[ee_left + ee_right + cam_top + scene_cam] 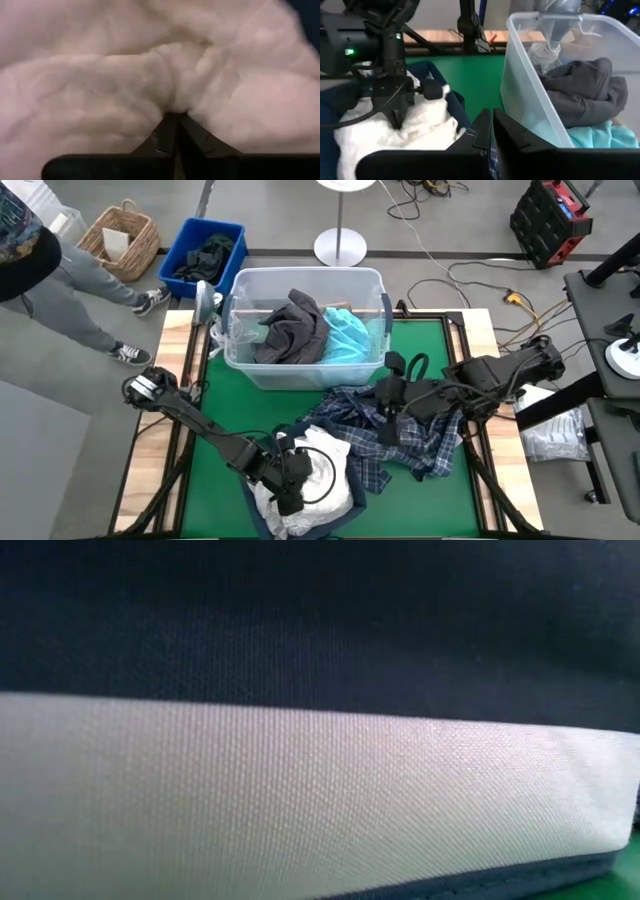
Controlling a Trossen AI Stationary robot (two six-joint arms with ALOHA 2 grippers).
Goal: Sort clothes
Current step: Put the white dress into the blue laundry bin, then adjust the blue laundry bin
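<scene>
White clothes (pixel 320 480) fill a navy fabric bin (pixel 252 502) at the table's near edge. My left gripper (pixel 292 500) reaches down into them, shut, and shows from the front in the right wrist view (pixel 395 120). A blue-and-white plaid shirt (pixel 425 442) lies crumpled on the green table to the right of the bin. My right gripper (pixel 386 396) hovers over it, shut and holding nothing (pixel 490 122). A dark grey garment (pixel 290 325) and a teal one (pixel 350 335) lie in the clear tub (pixel 300 278) at the far side. My left gripper presses its shut fingertips (pixel 175 116) into the top of the white clothes (pixel 170 85), slanting down from the table's left. The cloth is dented and puckered around the tips. I see no cloth drawn between the fingers. The pile stays in the bin.
The bin's navy and pale wall (pixel 320 620) blocks the whole low view. On the floor beyond the table stand a blue bin of dark clothes (pixel 205 250), a wicker basket (pixel 120 235) and a lamp base (pixel 340 245). A person (pixel 40 270) stands at the far left.
</scene>
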